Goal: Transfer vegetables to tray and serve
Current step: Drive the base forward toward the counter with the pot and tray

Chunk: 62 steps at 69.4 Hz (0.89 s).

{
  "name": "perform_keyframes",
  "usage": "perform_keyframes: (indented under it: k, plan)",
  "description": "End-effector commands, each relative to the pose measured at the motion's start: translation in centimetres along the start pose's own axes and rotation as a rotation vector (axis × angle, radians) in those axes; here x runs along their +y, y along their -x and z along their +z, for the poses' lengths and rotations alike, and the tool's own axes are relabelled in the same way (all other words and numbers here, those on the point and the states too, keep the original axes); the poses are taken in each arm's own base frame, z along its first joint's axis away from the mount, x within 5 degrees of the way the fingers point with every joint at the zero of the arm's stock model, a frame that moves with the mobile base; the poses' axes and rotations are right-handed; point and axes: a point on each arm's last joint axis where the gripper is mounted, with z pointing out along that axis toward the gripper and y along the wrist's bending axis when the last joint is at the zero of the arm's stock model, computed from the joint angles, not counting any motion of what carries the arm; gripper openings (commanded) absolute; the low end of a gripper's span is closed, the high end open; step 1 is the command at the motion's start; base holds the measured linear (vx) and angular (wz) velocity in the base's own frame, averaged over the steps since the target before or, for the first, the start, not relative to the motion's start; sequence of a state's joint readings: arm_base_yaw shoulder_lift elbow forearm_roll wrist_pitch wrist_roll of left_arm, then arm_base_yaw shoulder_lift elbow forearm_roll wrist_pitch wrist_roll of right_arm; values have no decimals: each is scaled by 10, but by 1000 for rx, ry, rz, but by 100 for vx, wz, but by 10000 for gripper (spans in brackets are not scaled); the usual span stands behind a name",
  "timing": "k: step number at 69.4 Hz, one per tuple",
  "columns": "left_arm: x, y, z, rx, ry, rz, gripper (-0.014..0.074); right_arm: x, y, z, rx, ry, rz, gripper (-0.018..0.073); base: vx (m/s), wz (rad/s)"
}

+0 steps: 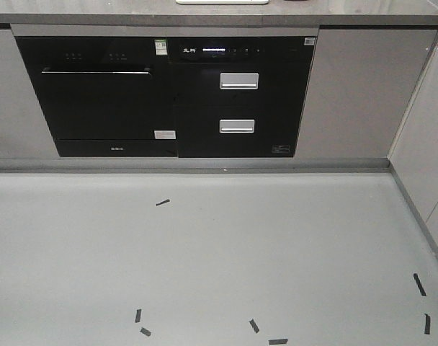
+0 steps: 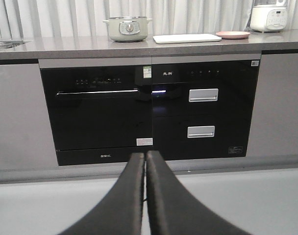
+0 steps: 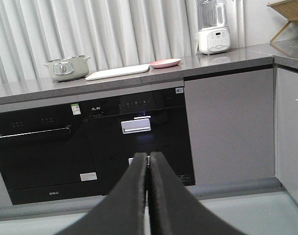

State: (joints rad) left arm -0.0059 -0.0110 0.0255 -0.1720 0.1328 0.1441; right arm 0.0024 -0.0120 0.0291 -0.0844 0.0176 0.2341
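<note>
The cream-white tray [image 2: 186, 38] lies flat on the grey countertop, also seen as the tray [image 3: 117, 72] in the right wrist view and as a sliver of the tray [image 1: 222, 2] at the top of the front view. No vegetables show in any view. My left gripper [image 2: 145, 155] is shut with nothing in it, a little above counter height and well short of the counter. My right gripper [image 3: 148, 155] is likewise shut and empty, pointing at the black appliances.
A round pink plate [image 2: 233, 35] sits right of the tray, a pale green pot [image 2: 127, 28] left of it, a white blender [image 3: 213, 28] further right. Black built-in appliances [image 1: 165, 97] fill the cabinet front. Black tape marks [image 1: 163, 202] dot the grey floor.
</note>
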Motion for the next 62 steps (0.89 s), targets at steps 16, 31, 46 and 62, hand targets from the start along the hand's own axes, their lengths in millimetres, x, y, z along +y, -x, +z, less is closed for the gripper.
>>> perform_keyframes:
  k: [16,31,46,62]
  plan:
    - [1,-2,0,-54,10,-18,-6,1,2,0,-64,11,-12,-3,12,1]
    - [1,-2,0,-54,10,-18,-6,1,2,0,-64,11,-12,-3,14,-1]
    - [1,-2,0,-54,10,-18,-6,1,2,0,-64,11,-12,-3,15,-1]
    - [1,-2,0,-54,10,-18,-6,1,2,0,-64,11,-12,-3,17,-1]
